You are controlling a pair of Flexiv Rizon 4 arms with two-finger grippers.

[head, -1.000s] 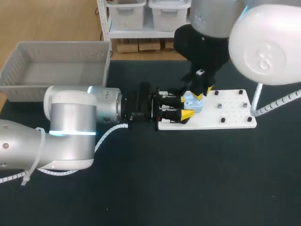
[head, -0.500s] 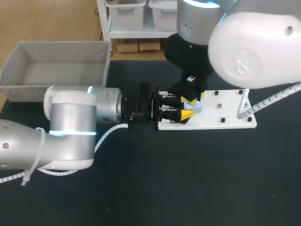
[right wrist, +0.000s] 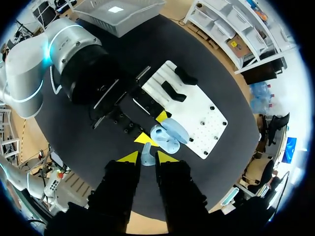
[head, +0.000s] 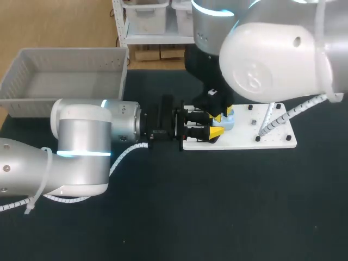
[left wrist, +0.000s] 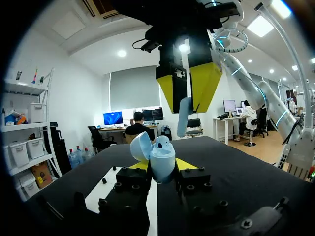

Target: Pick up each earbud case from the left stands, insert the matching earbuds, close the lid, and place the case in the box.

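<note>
My left gripper (head: 216,126) reaches in from the left and is shut on a light blue earbud case (head: 226,122) at the left end of the white board (head: 244,140). In the left wrist view the case (left wrist: 162,162) sits between the yellow tips with its lid (left wrist: 139,145) swung open and one earbud (left wrist: 164,143) seated inside. Directly above it hangs my right gripper (left wrist: 186,105), shut on a second light blue earbud (left wrist: 184,118). The right wrist view shows that earbud (right wrist: 146,159) between the right gripper's (right wrist: 147,157) tips, just short of the open case (right wrist: 166,135).
A grey basket (head: 65,76) stands at the back left of the table. The white board (right wrist: 206,118) carries black pegs and two black stands (right wrist: 174,88). My right arm's bulk and its cable (head: 272,122) hang over the board's right half.
My right arm has swung leftward over the board, carrying its gripper slightly left above the case. The left arm and the case have stayed where they were.
</note>
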